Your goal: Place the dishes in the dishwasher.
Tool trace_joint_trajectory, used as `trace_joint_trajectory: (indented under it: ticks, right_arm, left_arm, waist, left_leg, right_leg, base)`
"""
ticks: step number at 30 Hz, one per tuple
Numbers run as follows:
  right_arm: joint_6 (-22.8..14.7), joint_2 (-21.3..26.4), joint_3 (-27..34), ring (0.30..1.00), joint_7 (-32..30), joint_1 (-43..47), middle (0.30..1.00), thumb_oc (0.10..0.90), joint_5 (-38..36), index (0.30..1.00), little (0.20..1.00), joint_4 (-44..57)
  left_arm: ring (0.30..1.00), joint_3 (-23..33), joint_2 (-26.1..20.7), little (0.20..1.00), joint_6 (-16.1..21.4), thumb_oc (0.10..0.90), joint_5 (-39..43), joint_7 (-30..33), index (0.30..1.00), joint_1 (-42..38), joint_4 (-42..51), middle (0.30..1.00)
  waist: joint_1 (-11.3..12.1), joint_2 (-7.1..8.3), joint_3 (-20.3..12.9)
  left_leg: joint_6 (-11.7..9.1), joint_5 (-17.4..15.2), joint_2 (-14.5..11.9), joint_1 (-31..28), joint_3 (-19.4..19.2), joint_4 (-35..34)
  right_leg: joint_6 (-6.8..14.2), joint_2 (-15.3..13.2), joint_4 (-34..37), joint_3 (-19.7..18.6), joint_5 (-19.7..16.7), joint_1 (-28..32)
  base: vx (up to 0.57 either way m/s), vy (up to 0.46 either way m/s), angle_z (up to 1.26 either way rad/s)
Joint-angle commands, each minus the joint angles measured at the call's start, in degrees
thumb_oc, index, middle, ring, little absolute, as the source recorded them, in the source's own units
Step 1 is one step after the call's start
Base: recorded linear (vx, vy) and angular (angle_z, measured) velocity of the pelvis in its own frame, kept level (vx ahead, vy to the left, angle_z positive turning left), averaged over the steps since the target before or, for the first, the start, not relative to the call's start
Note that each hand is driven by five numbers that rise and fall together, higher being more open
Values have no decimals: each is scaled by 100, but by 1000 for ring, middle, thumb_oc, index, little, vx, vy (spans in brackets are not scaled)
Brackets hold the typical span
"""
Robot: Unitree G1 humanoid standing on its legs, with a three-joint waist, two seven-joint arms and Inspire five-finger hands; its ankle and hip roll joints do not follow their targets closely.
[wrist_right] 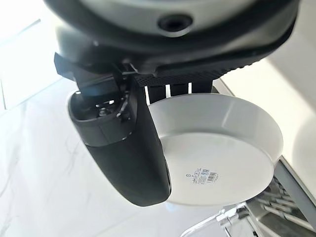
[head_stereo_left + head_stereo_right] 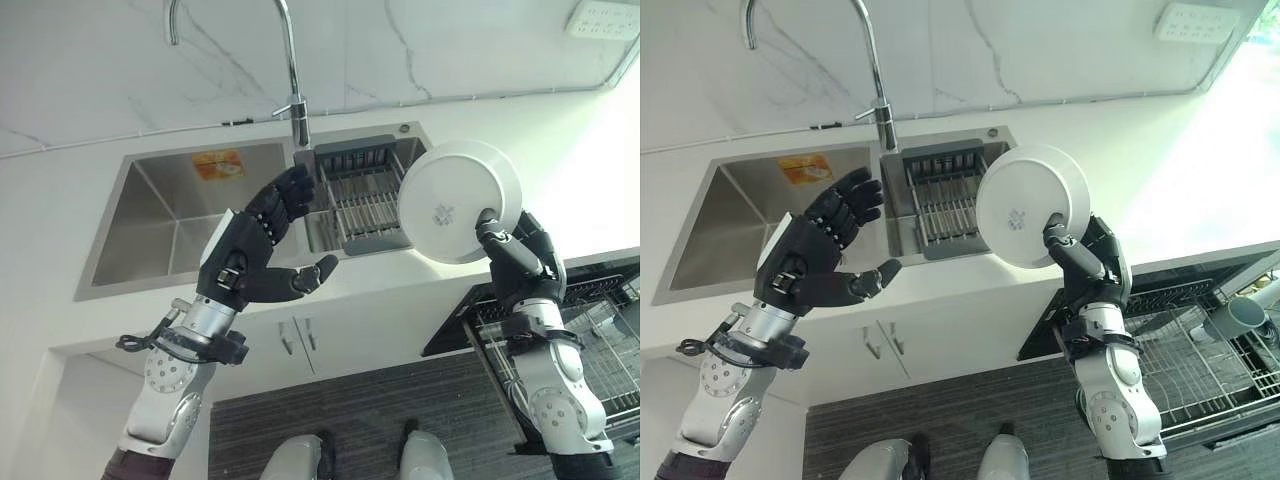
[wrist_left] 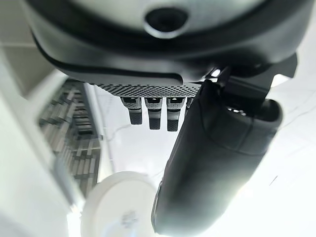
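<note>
Sink (image 2: 170, 215) left, rack (image 2: 365, 205) beside it — dishwasher basket (image 2: 1195, 370) right.

small label under plate (image 1: 201, 177), orange sticker in sink (image 2: 218, 164); print unreadable

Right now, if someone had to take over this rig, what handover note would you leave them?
Right hand: shut on the white plate, thumb on its underside, held tilted up above the counter edge beside the sink.
Left hand: open, fingers spread, holding nothing, raised in front of the sink.
The dish rack in the sink's right basin looks empty of dishes.
The dishwasher rack is pulled out at the robot's lower right; a grey cup sits in it.
Done: plate picked up.
Left: carry the plate to the dishwasher rack, set it in, release.
</note>
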State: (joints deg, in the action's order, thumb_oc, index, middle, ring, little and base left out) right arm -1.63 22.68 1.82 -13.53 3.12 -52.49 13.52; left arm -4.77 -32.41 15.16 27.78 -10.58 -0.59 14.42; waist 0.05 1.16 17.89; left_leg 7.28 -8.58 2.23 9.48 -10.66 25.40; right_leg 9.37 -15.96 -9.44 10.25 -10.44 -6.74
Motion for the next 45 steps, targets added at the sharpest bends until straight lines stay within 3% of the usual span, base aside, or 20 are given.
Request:
trace_joint_trajectory:
  ticks: [1, 3, 4, 7, 10, 16, 20, 23, 24, 25, 27, 31, 32, 34, 35, 39, 41, 43, 44, 45]
  right_arm:
    - [-1234, 125, 324, 300, 298, 899, 300, 400, -99, 300, 300, 498]
    - [-1345, 95, 291, 300, 309, 885, 300, 400, -110, 300, 300, 554]
    - [-1431, -11, 236, 300, 421, 862, 300, 400, -114, 300, 300, 694]
    - [-1289, -187, 126, 300, 433, 754, 300, 400, 96, 300, 300, 1089]
    - [-1182, -249, 71, 300, 514, 711, 300, 400, 209, 300, 300, 1235]
    - [-968, 52, 207, 300, 851, 588, 300, 400, 268, 300, 300, 1582]
    - [-833, 320, 182, 300, 1167, 728, 300, 400, 306, 300, 300, 1615]
    - [-863, 421, 250, 300, 1140, 690, 300, 400, 326, 300, 300, 1622]
    - [-889, 455, 311, 300, 1134, 625, 300, 400, 332, 300, 300, 1615]
    - [-927, 485, 362, 300, 1106, 576, 300, 400, 391, 300, 300, 1614]
    - [-1085, 564, 299, 300, 1102, 531, 300, 400, 526, 300, 300, 1581]
    - [-1293, 332, 52, 300, 1058, 374, 300, 400, 742, 300, 300, 1461]
    - [-1608, 212, -81, 300, 1125, 321, 300, 400, 811, 300, 300, 1375]
    - [-1814, 202, -117, 300, 1171, 307, 300, 400, 701, 300, 300, 1327]
    - [-1929, 124, -136, 300, 1302, 277, 300, 400, 645, 300, 300, 1202]
    - [-2008, -4, -148, 300, 1450, 204, 300, 400, 710, 300, 300, 1127]
    - [-2104, -172, -253, 300, 1447, 221, 300, 400, 837, 300, 300, 1065]
    - [-2150, -272, -294, 300, 1407, 215, 300, 400, 944, 300, 300, 1046]
    - [-2151, -347, -306, 300, 1426, 212, 300, 400, 954, 300, 300, 1043]
    - [-2155, -464, -339, 300, 1514, 195, 300, 400, 961, 300, 300, 1028]
  left_arm:
    - [900, 307, -196, 900, 709, 800, -12, 13, 900, -285, 803, 900]
    - [900, 240, -233, 900, 730, 800, -116, 76, 900, -361, 809, 900]
    - [900, 153, -269, 900, 744, 800, -298, 158, 900, -477, 804, 900]
    - [900, 57, -360, 900, 634, 800, -377, 155, 900, -631, 893, 900]
    - [900, -1, -408, 900, 557, 800, -426, 169, 900, -735, 928, 900]
    - [900, -77, -185, 900, 388, 800, -612, 132, 900, -688, 1046, 900]
    - [900, -194, 103, 900, 324, 800, -925, 301, 900, -491, 969, 900]
    - [900, -308, 207, 900, 295, 800, -1042, 249, 900, -346, 746, 900]
    - [900, -374, 235, 900, 304, 800, -1070, 155, 900, -280, 623, 900]
    - [900, -414, 247, 900, 291, 800, -1110, 11, 900, -211, 521, 900]
    - [900, -406, 156, 900, 431, 800, -1177, -107, 900, 138, 417, 900]
    - [900, -581, 116, 900, -100, 800, -1362, -491, 900, 481, -148, 900]
    - [900, -826, 179, 900, -305, 800, -1339, -407, 900, 554, -665, 900]
    - [900, -1015, 260, 900, -470, 800, -1160, -306, 900, 535, -1113, 900]
    - [900, -1109, 449, 900, -516, 800, -1004, -234, 900, 622, -1825, 900]
    - [900, -1204, 621, 900, -589, 800, -1168, 51, 900, 734, -3002, 900]
    - [900, -1176, 792, 900, -534, 800, -1321, 186, 900, 704, -3995, 900]
    - [900, -1121, 896, 900, -554, 800, -1361, 210, 900, 739, -4371, 900]
    - [900, -1074, 979, 900, -510, 800, -1391, 232, 900, 773, -4582, 900]
    - [900, -1030, 1076, 900, -544, 800, -1500, 269, 900, 803, -4821, 900]
  waist:
    - [259, -106, -364]
    - [302, -106, -380]
    - [419, -83, -400]
    - [523, 11, -470]
    - [491, 70, -485]
    - [257, 93, -499]
    - [107, 77, -517]
    - [25, 44, -523]
    - [-23, 38, -491]
    - [-1, 60, -453]
    - [148, -37, -349]
    - [273, -249, -348]
    - [330, -334, -360]
    - [366, -349, -330]
    - [400, -348, -363]
    - [424, -271, -417]
    - [434, -236, -407]
    - [440, -235, -417]
    - [437, -257, -438]
    - [420, -277, -444]
  left_leg:
    - [-335, -1018, -113, -1127, 541, -821]
    - [-322, -997, -194, -1087, 477, -821]
    - [-342, -957, -330, -1016, 392, -821]
    - [-493, -909, -519, -923, 418, -821]
    - [-604, -880, -668, -911, 401, -821]
    - [-1009, -526, -1457, -849, 342, -821]
    - [-1351, -159, -1993, -633, 193, -821]
    - [-1389, 70, -2108, -495, -130, -821]
    - [-1376, 107, -2109, -570, -382, -821]
    - [-1309, 97, -1876, -643, -398, -821]
    - [-1108, -144, -1162, -595, -55, -821]
    - [-1005, -193, -753, -365, 34, -821]
    - [-1060, -9, -686, -45, 135, -821]
    - [-1082, 60, -685, 121, 53, -821]
    - [-957, 2, -595, 171, -40, -821]
    - [-761, -143, -488, 63, 6, -821]
    - [-648, -213, -505, -52, 21, -821]
    - [-596, -228, -517, -97, 15, -821]
    - [-530, -283, -515, -127, 44, -821]
    - [-428, -367, -470, -175, 109, -821]
  right_leg:
    - [-15, 345, -774, 444, 1344, 182]
    - [-27, 230, -774, 548, 1329, 331]
    - [5, -93, -774, 738, 1168, 570]
    - [207, -620, -774, 767, 907, 641]
    - [302, -830, -774, 728, 785, 473]
    - [254, -306, -774, 519, 1615, 367]
    - [-71, 246, -774, 430, 1855, 144]
    - [-293, 457, -774, 554, 1951, 126]
    - [-360, 461, -774, 648, 1991, 175]
    - [-389, 444, -774, 681, 1986, 199]
    - [-352, 548, -774, 623, 1963, 208]
    - [-320, 782, -774, 722, 2006, 310]
    - [-370, 914, -774, 768, 2078, 374]
    - [-441, 970, -774, 814, 2247, 527]
    - [-452, 972, -774, 832, 2380, 636]
    - [-347, 862, -774, 863, 2355, 740]
    - [-306, 836, -774, 1018, 2275, 886]
    - [-296, 862, -774, 1076, 2213, 1021]
    - [-262, 918, -774, 1117, 1892, 1163]
    - [-214, 873, -1328, 1041, 1650, 1066]
  base:
    - [-248, -137, -64]
    - [-199, -188, -31]
    - [-203, -272, -55]
    - [-214, -430, -113]
    - [-93, -321, -66]
    - [-109, -484, -20]
    - [-122, -492, -19]
    - [-48, -390, -16]
    - [15, -327, 24]
    - [40, -290, 44]
    - [54, -171, 50]
    - [159, -99, 4]
    - [292, -25, 2]
    - [273, 75, 1]
    - [267, 137, 22]
    - [231, 169, -18]
    - [294, 188, -36]
    - [265, 164, -2]
    - [278, 198, 12]
    - [201, 152, 16]
